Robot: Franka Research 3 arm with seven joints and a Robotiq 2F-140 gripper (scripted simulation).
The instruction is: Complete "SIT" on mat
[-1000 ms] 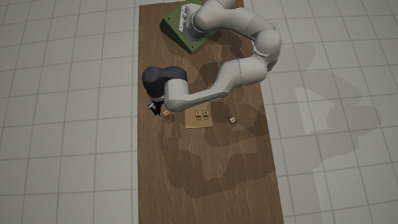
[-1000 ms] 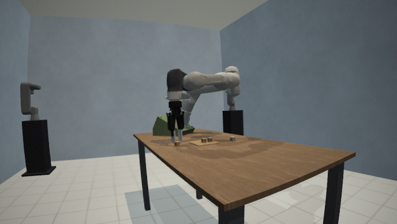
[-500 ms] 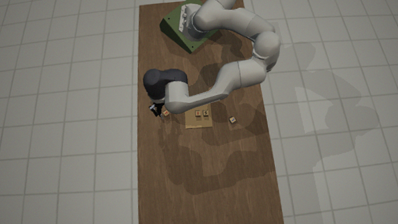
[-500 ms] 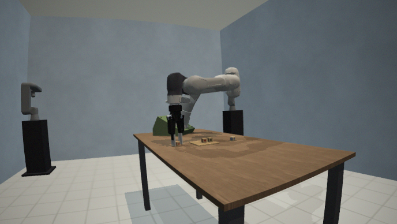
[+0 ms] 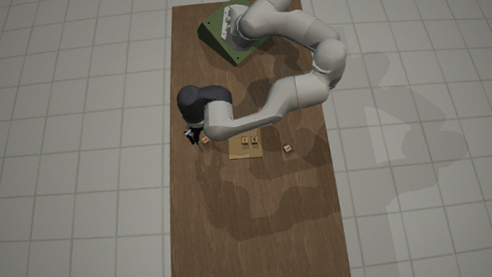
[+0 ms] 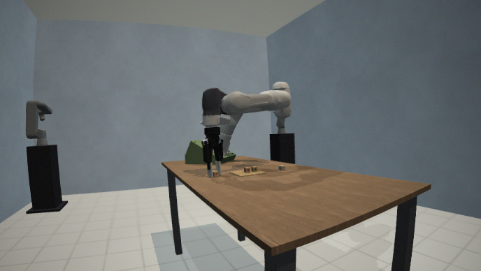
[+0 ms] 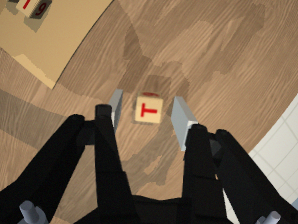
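The T block (image 7: 148,110), tan with a red T on top, lies on the bare table to the side of the tan mat (image 7: 49,12). It also shows in the overhead view (image 5: 205,139) and the side view (image 6: 215,172). My gripper (image 7: 147,104) points straight down, its fingertips low on either side of the T block with a small gap on each side, so it is open around it. On the mat (image 5: 245,145) the I block (image 5: 244,139) and the S block (image 5: 254,139) lie side by side. A fourth block (image 5: 287,148) with a blue mark lies off the mat on its other side.
The table's side edge (image 7: 266,129) runs close beside the T block. The green robot base mount (image 5: 233,28) sits at the far end of the table. A second idle arm on a black pedestal (image 6: 42,174) stands away from the table.
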